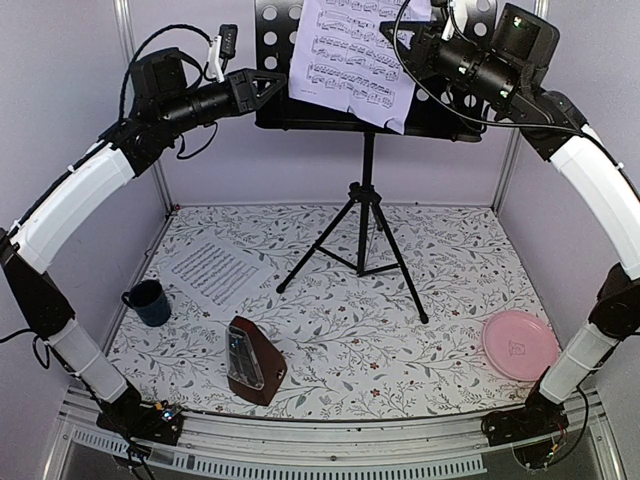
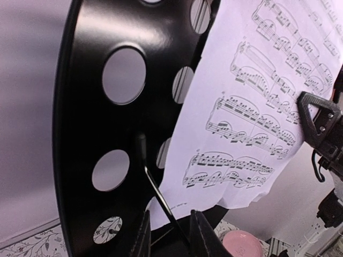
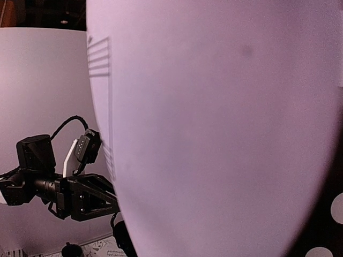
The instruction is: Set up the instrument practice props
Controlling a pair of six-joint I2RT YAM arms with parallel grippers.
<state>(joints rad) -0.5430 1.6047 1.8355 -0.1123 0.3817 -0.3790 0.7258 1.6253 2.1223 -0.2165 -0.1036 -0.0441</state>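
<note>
The printed sheet [image 1: 350, 55] I'm working on sits askew on the perforated desk [image 2: 80, 123] of the music stand [image 1: 367, 170], its lower corner hanging past the desk's bottom lip. My right gripper [image 1: 398, 36] is clenched at the sheet's right edge and seems to pinch the paper there. On its own wrist camera the page fills nearly the whole view, so I can't see the fingers themselves. My left gripper [image 2: 170, 230] is up at the desk's left side with its jaws narrowly apart. A thin black wire retainer [image 2: 153, 187] on the desk runs down between the two fingers [image 2: 206, 238], and I can't tell if either one touches it. The stand's tripod is planted mid-table on the floral cloth [image 1: 440, 250]. The second sheet [image 1: 210, 272] lies flat to its left. The dark-red metronome [image 1: 255, 360] stands near the front edge, with a dark blue mug [image 1: 150, 300] just left of it. A pink plate [image 1: 520, 345] rests at the front right.
</note>
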